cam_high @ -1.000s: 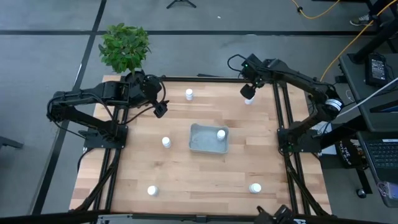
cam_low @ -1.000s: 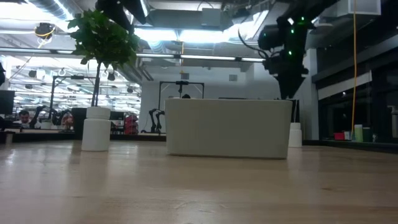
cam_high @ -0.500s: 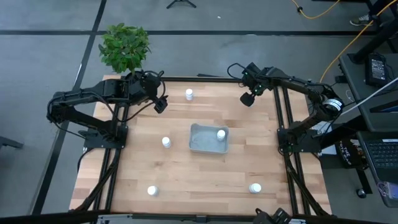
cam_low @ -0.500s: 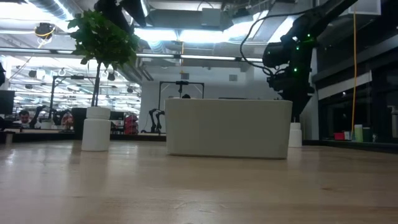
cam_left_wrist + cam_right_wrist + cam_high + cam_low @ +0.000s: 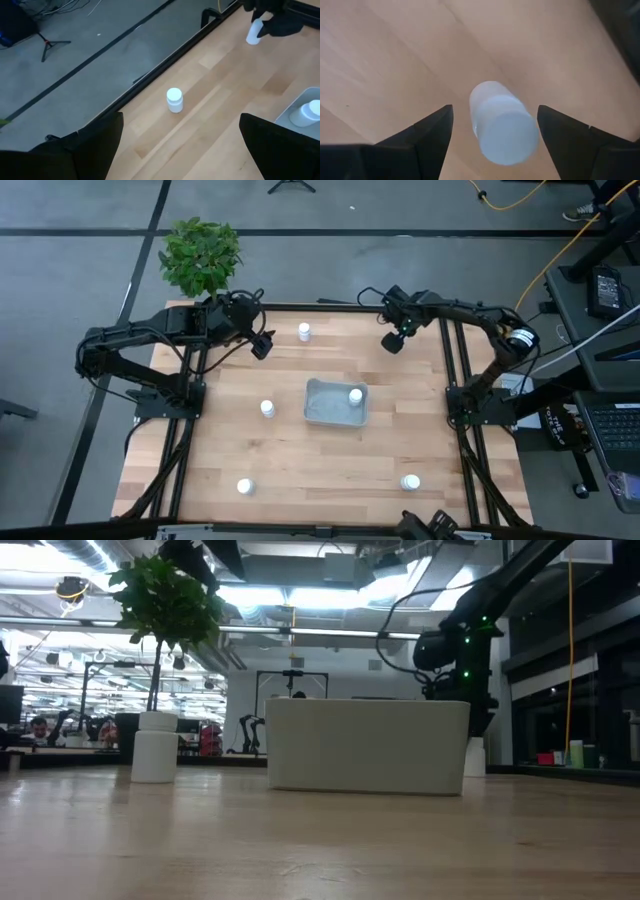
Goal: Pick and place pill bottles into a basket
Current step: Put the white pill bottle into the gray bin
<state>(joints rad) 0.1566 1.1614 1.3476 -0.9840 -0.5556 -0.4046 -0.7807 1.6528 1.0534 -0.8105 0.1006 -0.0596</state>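
The pale grey-blue basket [image 5: 322, 412] lies mid-table with one white pill bottle [image 5: 355, 396] standing in it. My right gripper [image 5: 393, 340] is low at the far right, open, its fingers on either side of a standing bottle [image 5: 502, 125], which also shows in the left wrist view [image 5: 253, 34] and the low view [image 5: 474, 755]. My left gripper [image 5: 262, 345] hovers open and empty at the far left, near another bottle [image 5: 304, 332]. More bottles stand at mid-left [image 5: 267, 409], near left [image 5: 245, 487] and near right [image 5: 410, 482]. My right gripper comes from above with its fingers straddling the bottle's cap end [image 5: 507, 132]. A gap shows beside one finger [image 5: 437, 132]. The other finger [image 5: 555, 135] stands right at the cap's edge, and I cannot tell whether it touches. The bottle stands on the table.
A potted green plant [image 5: 200, 255] stands past the table's far left corner. Black frame rails [image 5: 455, 370] run along the table's edges. Bare wood lies between the basket and the near edge.
My right gripper has moved down and a little toward the table's left, coming down around the bottle at the far right, which has stayed in place. My left gripper has shifted slightly toward the far edge.
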